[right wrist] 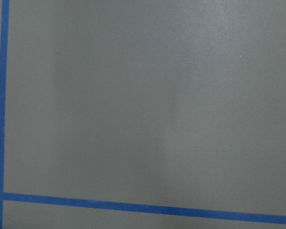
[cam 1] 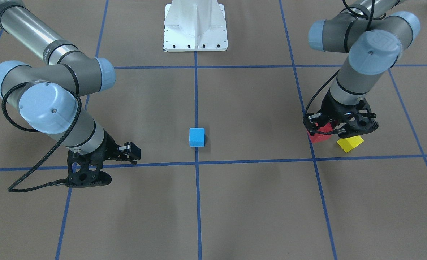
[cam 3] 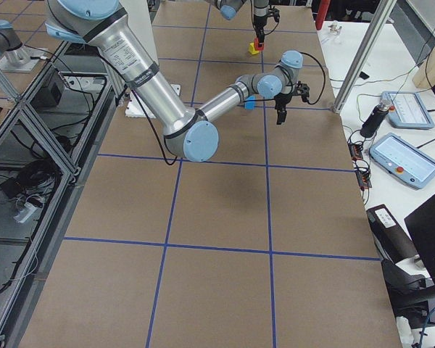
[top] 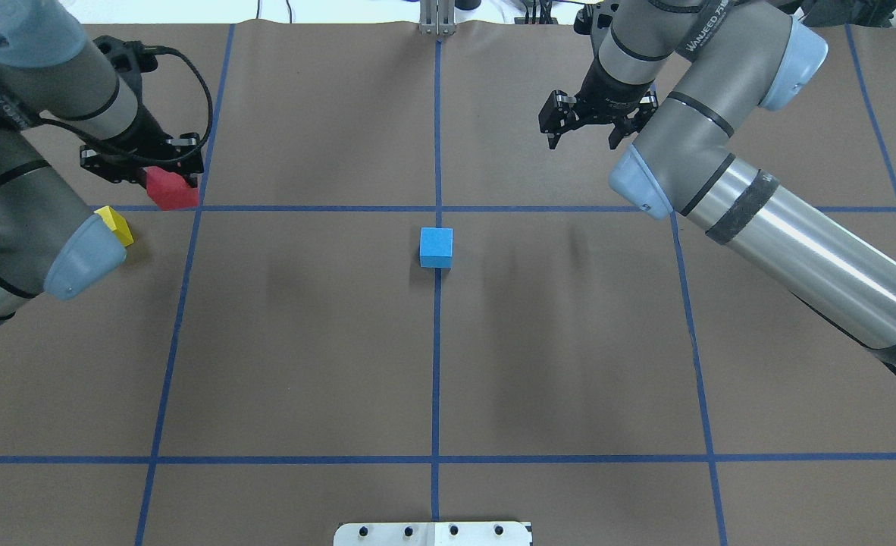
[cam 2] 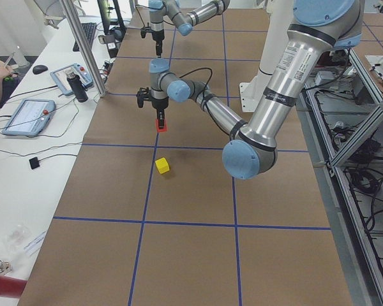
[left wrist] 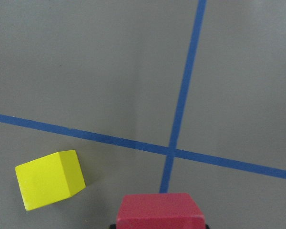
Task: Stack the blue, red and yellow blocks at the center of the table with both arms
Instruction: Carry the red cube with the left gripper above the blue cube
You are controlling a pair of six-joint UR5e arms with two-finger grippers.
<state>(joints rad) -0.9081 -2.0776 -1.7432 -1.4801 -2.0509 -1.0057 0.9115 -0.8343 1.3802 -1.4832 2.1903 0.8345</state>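
1. Tape lines (top: 308, 459) in blue divide the brown desk (top: 304, 341) into a grid. We find the light blue block (top: 436, 247) mid-frame in the overhead view, sitting alone on the central line.
2. At the upper left of that frame we see the left tool (top: 156, 171) pinching the red block (top: 173, 193) between its fingers. The left wrist view shows the block's top at the bottom edge, close to a crossing of two lines. The block hangs well above the desk.
3. We see the yellow block (top: 117, 226) on the desk just beside the red one but apart from it, turned askew to the grid. In the overhead view the blue end cap of the left arm (top: 16, 205) hides part of it.
4. At the upper right of the overhead frame the right tool (top: 582, 140) has its fingers spread with nothing between them. Its wrist view shows only brown surface and two lines.
5. We see the white pedestal base (cam 1: 195, 27) at the top centre of the front-facing view.
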